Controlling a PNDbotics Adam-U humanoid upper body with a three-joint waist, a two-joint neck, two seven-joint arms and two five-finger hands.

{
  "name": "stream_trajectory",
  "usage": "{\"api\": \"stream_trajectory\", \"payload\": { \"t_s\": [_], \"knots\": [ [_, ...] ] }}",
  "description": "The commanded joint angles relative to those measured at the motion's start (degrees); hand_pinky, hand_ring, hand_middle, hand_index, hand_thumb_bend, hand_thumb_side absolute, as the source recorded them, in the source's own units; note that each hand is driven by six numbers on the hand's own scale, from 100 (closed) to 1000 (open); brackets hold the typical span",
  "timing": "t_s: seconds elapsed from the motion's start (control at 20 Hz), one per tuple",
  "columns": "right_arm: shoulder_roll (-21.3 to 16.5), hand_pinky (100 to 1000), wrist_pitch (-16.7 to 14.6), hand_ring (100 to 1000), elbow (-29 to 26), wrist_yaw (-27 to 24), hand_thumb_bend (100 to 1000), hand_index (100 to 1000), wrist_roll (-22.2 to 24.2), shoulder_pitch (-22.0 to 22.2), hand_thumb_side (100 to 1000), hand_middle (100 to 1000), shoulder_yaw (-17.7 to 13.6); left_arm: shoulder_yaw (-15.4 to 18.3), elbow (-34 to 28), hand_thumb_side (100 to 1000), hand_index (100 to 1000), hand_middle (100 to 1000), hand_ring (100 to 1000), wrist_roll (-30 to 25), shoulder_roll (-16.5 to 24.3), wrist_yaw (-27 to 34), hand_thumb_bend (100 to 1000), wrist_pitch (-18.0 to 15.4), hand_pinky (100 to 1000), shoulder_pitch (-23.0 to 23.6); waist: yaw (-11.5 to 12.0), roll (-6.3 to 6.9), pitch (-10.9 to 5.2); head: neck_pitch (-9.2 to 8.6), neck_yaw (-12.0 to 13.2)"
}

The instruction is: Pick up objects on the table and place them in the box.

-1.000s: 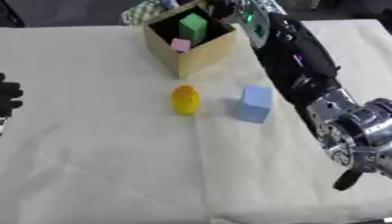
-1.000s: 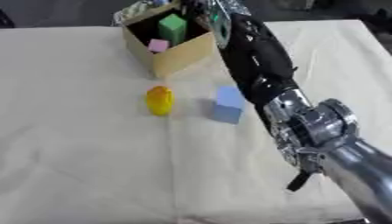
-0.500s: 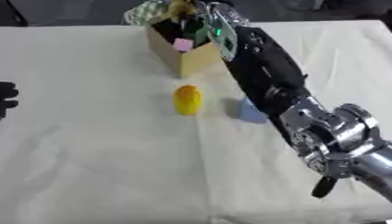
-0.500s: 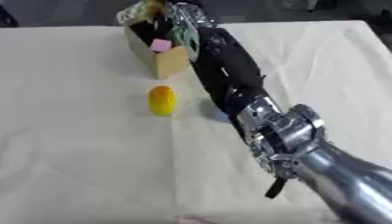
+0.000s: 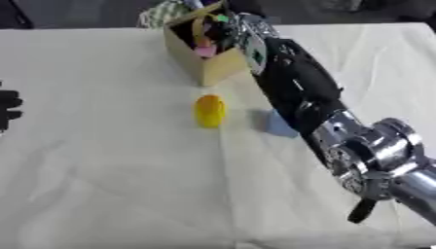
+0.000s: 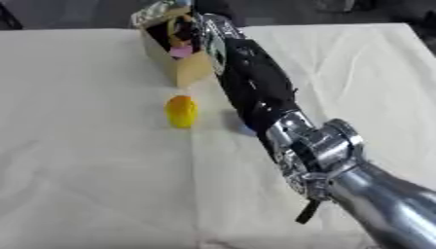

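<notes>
A tan cardboard box (image 5: 214, 71) stands at the back of the table, with a pink piece (image 5: 205, 51) and other coloured bits inside. My right arm stretches from the lower right across the table, and my right hand (image 5: 231, 28) is down in the box's opening, where I cannot make out its grip. A yellow rounded object (image 5: 209, 110) lies in front of the box. A light blue block (image 5: 277, 124) sits to its right, half hidden behind my forearm. My left hand (image 5: 7, 110) rests open at the left edge.
A cream cloth (image 5: 111, 175) covers the table. A patterned bundle (image 5: 162, 12) lies behind the box at the table's far edge. Dark floor shows beyond it.
My right arm has swung left over the table and the hand has gone from beside the box into its opening. The forearm now covers part of the blue block.
</notes>
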Motion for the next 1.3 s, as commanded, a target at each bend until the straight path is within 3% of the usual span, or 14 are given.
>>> {"api": "stream_trajectory", "payload": {
  "t_s": [0.05,0.35,0.55,0.65,0.8,1.0,1.3],
  "knots": [
    [-1.9,740,0.3,808,-0.5,1.1,195,1000,0.4,-1.2,516,914,-0.2,0.3,-0.9,655,896,724,784,0.0,0.4,0.0,257,0.0,775,-0.3,-0.1,0.80,-1.06,0.26,0.1],
    [-4.4,796,-4.7,877,-2.9,1.8,267,1000,7.1,-1.5,563,969,0.9,0.5,-0.8,656,896,723,784,0.2,0.5,-0.1,259,0.1,776,0.2,-0.8,0.58,-1.47,0.26,0.7],
    [-7.0,815,-9.0,891,-6.0,1.7,292,1000,13.9,-1.3,544,981,2.2,0.7,-0.8,657,896,723,784,0.3,0.6,-0.3,260,0.1,776,0.7,-2.3,0.33,-1.85,0.26,1.4],
    [-9.0,816,-11.8,888,-9.0,0.4,291,1000,17.2,-0.6,490,976,3.4,1.0,-0.7,660,896,723,784,0.5,0.7,-0.4,259,0.2,775,1.0,-3.2,0.25,-2.04,0.26,2.0],
    [-13.0,805,-16.3,878,-15.4,-5.1,260,1000,22.0,1.8,462,961,5.6,1.4,-0.6,660,896,722,784,0.9,1.0,-0.6,260,0.2,776,1.6,-4.6,0.04,-2.24,0.26,2.8],
    [-20.1,813,-21.1,882,-27.1,-17.1,245,1000,28.1,7.7,452,947,9.9,1.8,-0.6,661,896,722,784,1.3,1.3,-0.9,261,0.3,775,2.0,-6.4,-0.29,-2.35,0.26,4.2],
    [-27.8,821,-21.9,888,-42.3,-28.8,246,1000,35.9,16.7,510,942,14.4,2.0,-0.6,662,896,723,784,1.6,1.5,-1.2,261,0.4,776,2.2,-8.3,-0.72,-2.36,0.26,5.0]
  ]
}}
